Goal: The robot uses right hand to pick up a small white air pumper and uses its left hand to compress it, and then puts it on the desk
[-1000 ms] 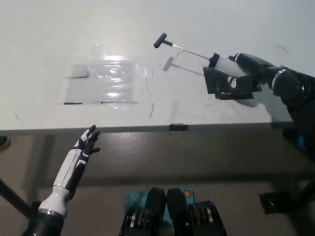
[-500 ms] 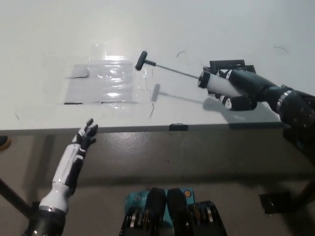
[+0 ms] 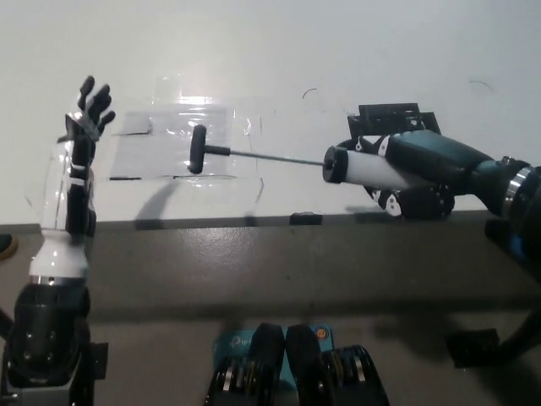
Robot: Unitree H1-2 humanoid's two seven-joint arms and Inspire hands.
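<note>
Right robot hand (image 3: 414,162) hides rear of air pumper (image 3: 359,165) barrel; right arm cut off at picture's right edge.

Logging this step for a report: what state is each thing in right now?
Air pump: held off the desk, lying sideways, rod pulled out, handle toward the left hand.
Right hand: shut on the pump.
Left hand: raised, open, fingers apart.
Black stand: empty, on the desk.
</note>
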